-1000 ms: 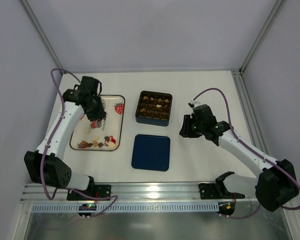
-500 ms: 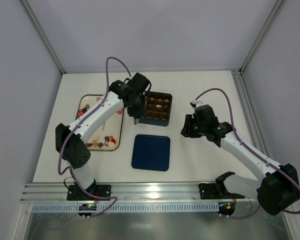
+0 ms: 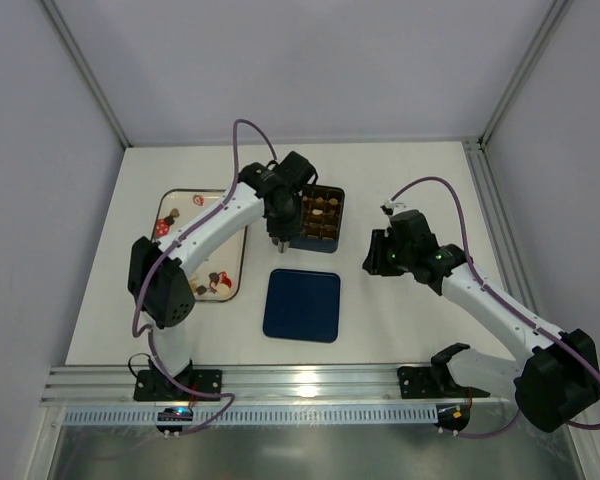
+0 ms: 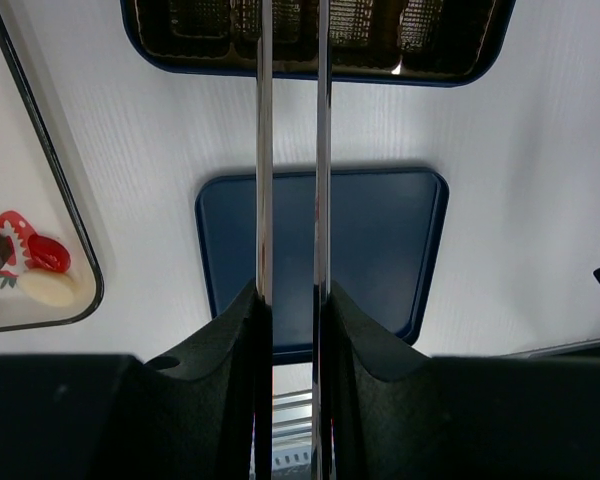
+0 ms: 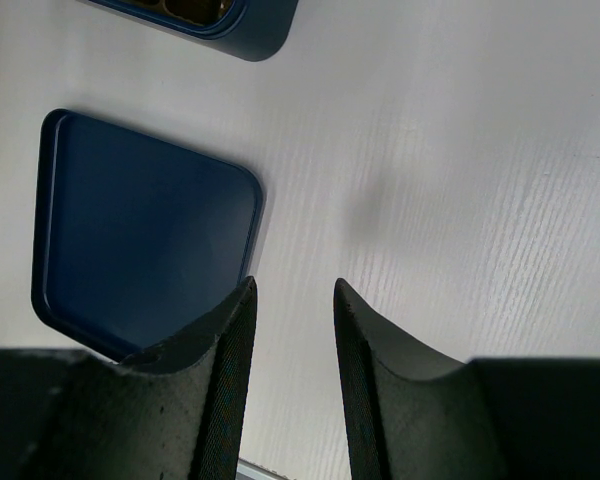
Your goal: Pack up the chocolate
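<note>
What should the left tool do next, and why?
Probably shift the left tool a little farther over the box, toward a cell: it hangs at the box's near left corner, by the rim. Whether it carries anything is hidden.

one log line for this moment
left gripper at box, jaws narrow, load unseen | right gripper jaws open, empty | lid off

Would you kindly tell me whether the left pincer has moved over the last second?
Yes. The left pincer swung right, from over the tray to the left edge of the box.
</note>
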### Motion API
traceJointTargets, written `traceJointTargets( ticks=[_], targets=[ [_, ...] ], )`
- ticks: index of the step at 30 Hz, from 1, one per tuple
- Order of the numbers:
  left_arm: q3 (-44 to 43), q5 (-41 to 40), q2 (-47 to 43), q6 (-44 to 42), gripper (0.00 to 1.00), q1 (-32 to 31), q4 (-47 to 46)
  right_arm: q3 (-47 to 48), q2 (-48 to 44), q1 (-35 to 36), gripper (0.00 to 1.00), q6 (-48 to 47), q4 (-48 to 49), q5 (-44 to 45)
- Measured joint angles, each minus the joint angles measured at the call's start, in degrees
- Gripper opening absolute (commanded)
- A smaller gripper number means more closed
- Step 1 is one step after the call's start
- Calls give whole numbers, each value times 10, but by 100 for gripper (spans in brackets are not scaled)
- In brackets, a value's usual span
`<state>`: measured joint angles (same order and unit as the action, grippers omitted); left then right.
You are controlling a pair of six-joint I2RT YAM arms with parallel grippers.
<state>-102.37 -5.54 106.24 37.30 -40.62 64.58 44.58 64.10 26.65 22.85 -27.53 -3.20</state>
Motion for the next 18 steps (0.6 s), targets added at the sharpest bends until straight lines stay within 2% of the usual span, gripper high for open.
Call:
traceJointTargets(
  ticks=[7,18],
  targets=[
    [-7,0,10,0,34,0,0,0,0,0,39,0,0,1],
    [-7,-9,9,0,35,0,1,0,0,0,39,0,0,1]
  ],
)
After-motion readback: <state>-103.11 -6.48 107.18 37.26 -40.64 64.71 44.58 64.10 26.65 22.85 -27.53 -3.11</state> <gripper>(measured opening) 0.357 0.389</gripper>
